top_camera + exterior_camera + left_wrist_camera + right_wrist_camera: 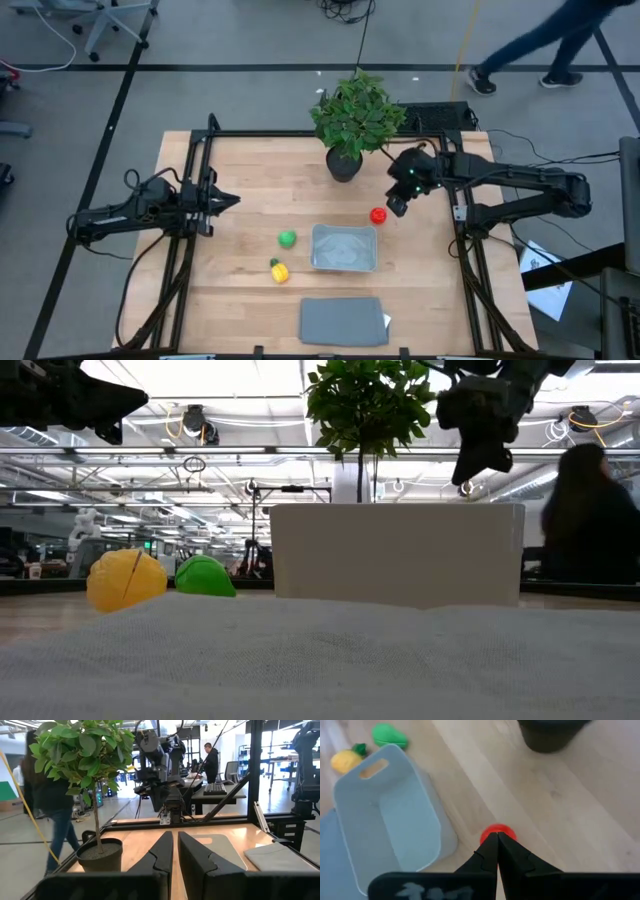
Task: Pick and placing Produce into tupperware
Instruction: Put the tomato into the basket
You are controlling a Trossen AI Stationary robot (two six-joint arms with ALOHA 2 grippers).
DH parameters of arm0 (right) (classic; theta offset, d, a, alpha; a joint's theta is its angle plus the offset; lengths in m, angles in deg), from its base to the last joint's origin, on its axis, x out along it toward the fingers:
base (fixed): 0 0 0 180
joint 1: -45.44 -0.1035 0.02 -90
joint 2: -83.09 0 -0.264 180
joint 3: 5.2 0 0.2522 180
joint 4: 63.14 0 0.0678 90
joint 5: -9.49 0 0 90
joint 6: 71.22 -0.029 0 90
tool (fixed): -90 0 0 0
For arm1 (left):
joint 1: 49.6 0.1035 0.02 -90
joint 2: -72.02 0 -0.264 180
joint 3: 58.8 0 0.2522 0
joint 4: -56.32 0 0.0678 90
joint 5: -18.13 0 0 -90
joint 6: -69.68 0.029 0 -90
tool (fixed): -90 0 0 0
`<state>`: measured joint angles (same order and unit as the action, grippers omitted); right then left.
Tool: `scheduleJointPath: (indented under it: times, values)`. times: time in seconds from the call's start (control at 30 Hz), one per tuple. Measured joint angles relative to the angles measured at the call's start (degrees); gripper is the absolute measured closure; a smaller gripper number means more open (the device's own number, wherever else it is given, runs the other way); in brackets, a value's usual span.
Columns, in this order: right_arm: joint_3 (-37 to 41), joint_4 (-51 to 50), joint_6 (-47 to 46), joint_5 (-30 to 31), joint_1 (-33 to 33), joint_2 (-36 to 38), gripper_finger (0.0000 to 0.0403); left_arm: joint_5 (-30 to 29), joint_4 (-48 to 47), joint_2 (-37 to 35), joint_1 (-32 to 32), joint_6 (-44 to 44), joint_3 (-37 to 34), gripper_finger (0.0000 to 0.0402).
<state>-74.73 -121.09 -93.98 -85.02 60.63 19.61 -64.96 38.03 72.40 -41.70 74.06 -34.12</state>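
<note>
One wooden table [250, 180] carries everything, with two dark arms over it. The left gripper [232, 201] waits at the table's left side, its fingers [165, 851] nearly together around nothing. The right gripper [398, 205] hangs above the table beside the plant pot, its fingers [490, 851] pressed shut and empty, tips pointing down at the red piece.

One potted plant [355, 118] stands at the far middle. One flat grey rectangle [342, 321] lies at the near edge. One tupperware [344, 247] sits just beyond it, nothing inside.

Three pieces of produce lie on the wood outside the container: the red piece [378, 215] near its far right corner, the green piece [287, 238] just left of it, the yellow piece [279, 270] near the green one.

In the low view the container's wall hides the red piece. A passing person [535, 45] is cut off at the top edge.
</note>
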Motion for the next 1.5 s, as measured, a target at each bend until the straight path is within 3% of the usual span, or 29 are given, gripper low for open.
scheduleJointPath:
  times: [0.3, 0.53, 0.97, 1.27, 1.5]
  values:
    - [0.0, -3.7, -1.0, -0.2, 1.8, -2.8, 0.0403, 0.0, 0.1, 0.0, 0.0, 0.2, 0.0, 0.0369]
    - [0.0, -4.3, 4.1, -0.4, 1.1, -5.3, 0.0403, 0.0, 0.0, 0.0, 0.0, 0.4, 0.0, 0.0369]
    - [0.0, -4.4, 31.5, -0.1, -3.9, -5.5, 0.0403, 0.0, -0.3, 0.0, 0.0, 0.7, 0.0, 0.0369]
    - [0.0, 2.1, 48.5, 0.1, -6.8, -5.5, 0.0403, 0.0, -0.4, 0.0, 0.0, 0.7, 0.0, 0.0369]
    - [0.0, 4.3, 56.3, 2.6, -6.3, -6.6, 0.0403, 0.0, -0.6, 0.0, 0.0, 0.8, 0.0, 0.0369]
